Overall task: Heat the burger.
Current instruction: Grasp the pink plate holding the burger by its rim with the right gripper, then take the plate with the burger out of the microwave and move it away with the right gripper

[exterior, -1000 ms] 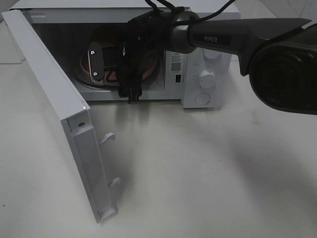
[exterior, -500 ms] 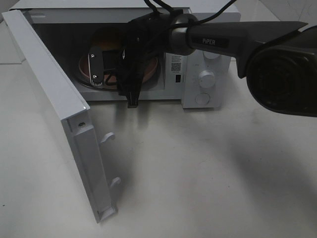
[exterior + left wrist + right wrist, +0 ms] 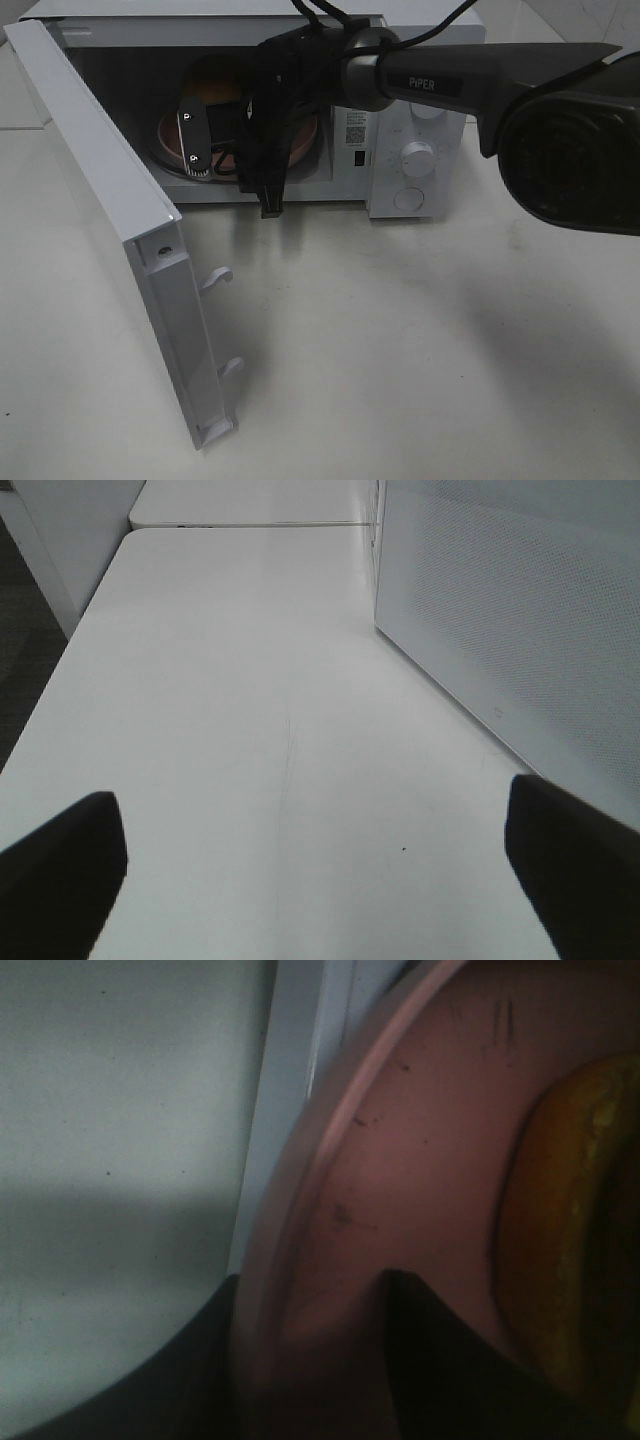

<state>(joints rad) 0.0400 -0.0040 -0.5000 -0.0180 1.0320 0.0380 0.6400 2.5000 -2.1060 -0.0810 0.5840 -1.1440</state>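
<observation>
The burger (image 3: 214, 91) rests on a round pink plate (image 3: 170, 133) inside the open microwave (image 3: 415, 120); only its golden-brown bun shows behind the arm. In the right wrist view the burger (image 3: 560, 1230) lies on the plate (image 3: 400, 1150). My right gripper (image 3: 212, 150) reaches into the oven cavity. It is shut on the plate's front rim, with one finger (image 3: 440, 1360) over the plate and the other under it. My left gripper (image 3: 320, 870) hovers open and empty over the white table, beside the microwave's open door.
The microwave door (image 3: 110, 200) swings wide toward the front left, its latch hooks (image 3: 218, 278) facing the table's middle. The control knobs (image 3: 416, 157) are on the oven's right panel. The right arm (image 3: 470, 80) spans in from the right. White tabletop (image 3: 400, 360) stretches in front.
My right gripper's jaws have stayed about as they were, on the plate's rim inside the microwave. The left gripper has stayed still and open.
</observation>
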